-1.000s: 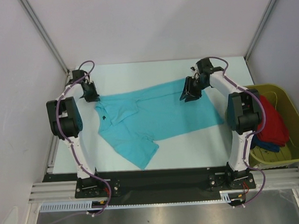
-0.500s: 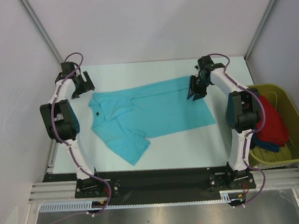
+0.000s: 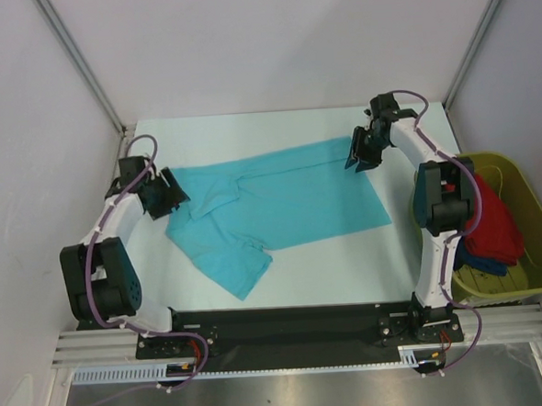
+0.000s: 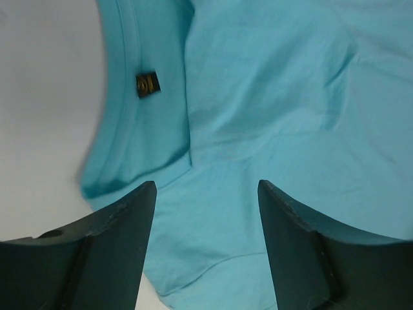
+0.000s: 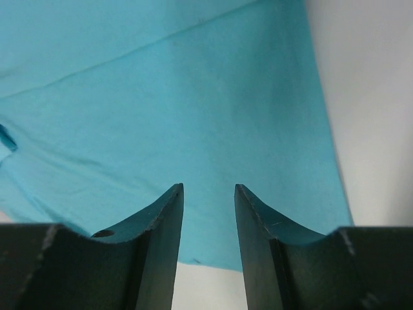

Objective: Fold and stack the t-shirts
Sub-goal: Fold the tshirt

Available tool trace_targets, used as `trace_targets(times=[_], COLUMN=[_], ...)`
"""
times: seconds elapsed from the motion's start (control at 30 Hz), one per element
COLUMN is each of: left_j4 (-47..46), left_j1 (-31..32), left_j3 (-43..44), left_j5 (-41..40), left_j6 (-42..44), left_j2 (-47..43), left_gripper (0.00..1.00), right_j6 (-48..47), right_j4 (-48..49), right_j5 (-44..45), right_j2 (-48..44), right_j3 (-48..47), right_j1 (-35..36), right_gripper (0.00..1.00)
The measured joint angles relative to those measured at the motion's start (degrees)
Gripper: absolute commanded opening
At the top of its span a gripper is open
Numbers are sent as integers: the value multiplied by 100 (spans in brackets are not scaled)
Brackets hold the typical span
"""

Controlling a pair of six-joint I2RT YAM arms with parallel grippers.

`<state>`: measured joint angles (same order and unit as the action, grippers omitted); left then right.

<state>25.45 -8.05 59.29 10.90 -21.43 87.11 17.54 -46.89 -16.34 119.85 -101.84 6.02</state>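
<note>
Turquoise t-shirt [image 3: 280,202] lies crosswise on the counter [image 3: 348,263]
Our left fingers [image 4: 110,245] hang wide over its collar [image 4: 119,97]; right fingers [image 5: 155,245], narrow and empty, over the opposite end.

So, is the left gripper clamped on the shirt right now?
No, the left gripper stands open above the turquoise t-shirt, nothing between its fingers.

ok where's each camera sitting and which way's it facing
top external: above and behind the arms, facing down on the table and turquoise t-shirt; left gripper and right gripper show.
left wrist: on the left arm, looking down between its fingers at the collar and label.
right wrist: on the right arm, looking between its fingers at the shirt's edge.
shared: all see the t-shirt.
</note>
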Motion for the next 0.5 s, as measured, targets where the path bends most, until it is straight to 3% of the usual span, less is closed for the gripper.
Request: trace_targets(times=[0.17, 0.5], left_j4=[-223, -1095], left_j1=[4, 4], left_j3=[-715, -826], left_j5=[553, 1073], left_j6=[-446, -1335], left_j2=[28, 660], left_gripper=[61, 38], right_j6=[184, 363], right_j4=[212, 424], right_j5=[-258, -470], right_j2=[264, 466], right_j3=[-170, -232], right_j1=[-28, -55], right_gripper=[43, 43])
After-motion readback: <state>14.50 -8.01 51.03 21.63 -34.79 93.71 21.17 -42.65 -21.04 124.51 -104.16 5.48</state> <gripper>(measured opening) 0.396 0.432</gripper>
